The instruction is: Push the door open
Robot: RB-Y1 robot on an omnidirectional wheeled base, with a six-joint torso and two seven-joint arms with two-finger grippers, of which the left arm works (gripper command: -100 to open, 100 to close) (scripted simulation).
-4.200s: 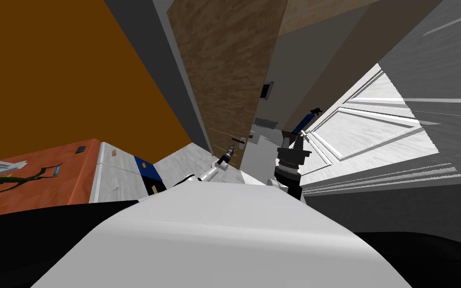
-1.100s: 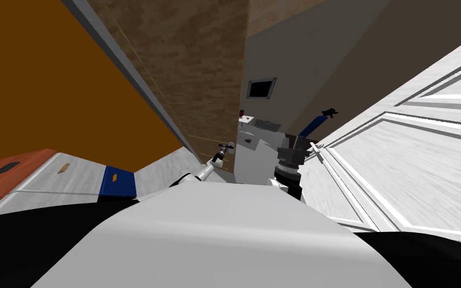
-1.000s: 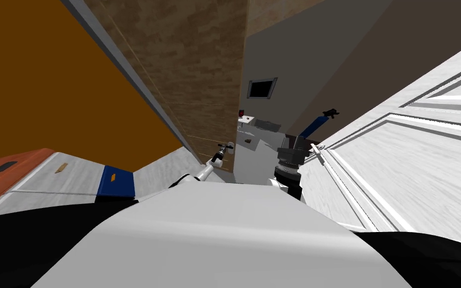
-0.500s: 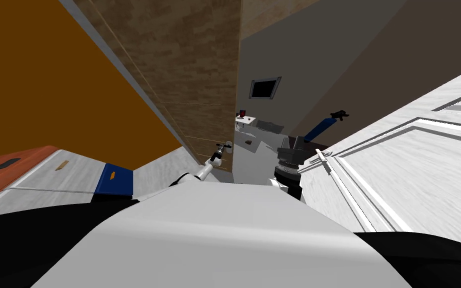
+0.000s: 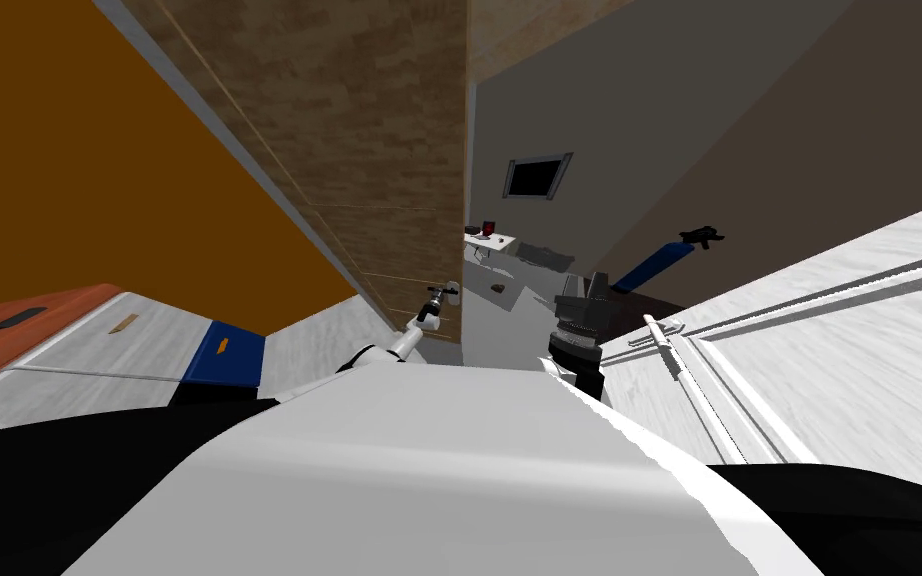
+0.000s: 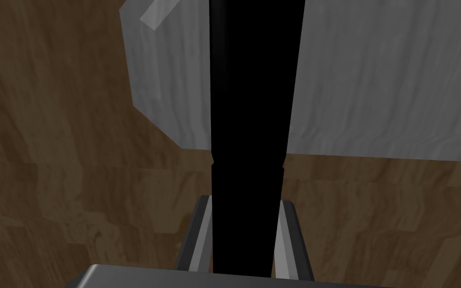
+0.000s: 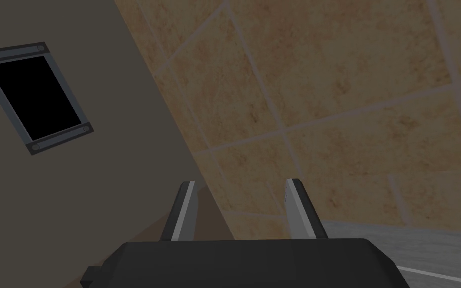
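Note:
The brown wood-grain door (image 5: 369, 150) stands swung away to my left, its free edge near the middle of the head view. My left gripper (image 5: 438, 297) reaches to that edge. In the left wrist view the left gripper (image 6: 244, 202) is shut on the black lever handle (image 6: 249, 125), one finger pressing each side, with the handle's grey backplate (image 6: 374, 90) behind on the wood. My right gripper (image 5: 589, 285) is held up in the doorway gap. In its own view the right gripper (image 7: 241, 183) is open with nothing between the fingers.
An orange wall (image 5: 99, 150) lies left of the door, above a white counter with a blue block (image 5: 229, 355). A white panelled door (image 5: 829, 350) lies close on my right. Through the gap are a small white table (image 5: 494, 245), a blue bar (image 5: 664, 262) and a dark framed opening (image 5: 537, 175).
The whole head view has shifted as I moved on with the door. The door's free edge now sits further left and more of the room beyond shows. Both grippers stand as before.

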